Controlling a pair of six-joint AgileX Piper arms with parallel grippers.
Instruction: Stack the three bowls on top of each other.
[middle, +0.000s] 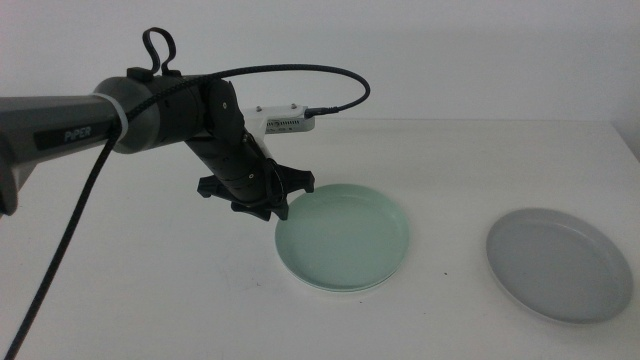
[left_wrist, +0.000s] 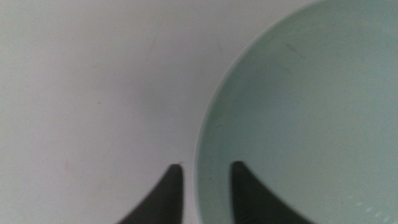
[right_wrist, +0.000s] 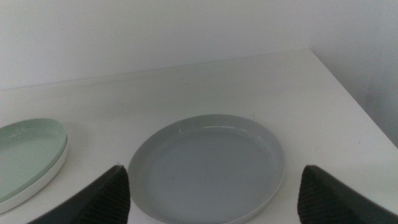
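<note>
The mint green bowl (middle: 342, 236) rests inside the white bowl (right_wrist: 43, 176), of which only the rim shows beneath it. The grey bowl (middle: 558, 263) lies alone to the right. My left gripper (middle: 281, 211) is at the mint bowl's left rim. In the left wrist view the left gripper (left_wrist: 207, 186) is open a little, one jaw outside the rim and one over the mint bowl (left_wrist: 298, 118). My right gripper (right_wrist: 214, 193) is wide open and empty, just short of the grey bowl (right_wrist: 208, 167), and out of the middle view.
The white table (middle: 150, 290) ends at a pale wall behind. Its right edge (right_wrist: 367, 118) runs close past the grey bowl. A black cable (middle: 60, 260) hangs from the left arm over the table's left part.
</note>
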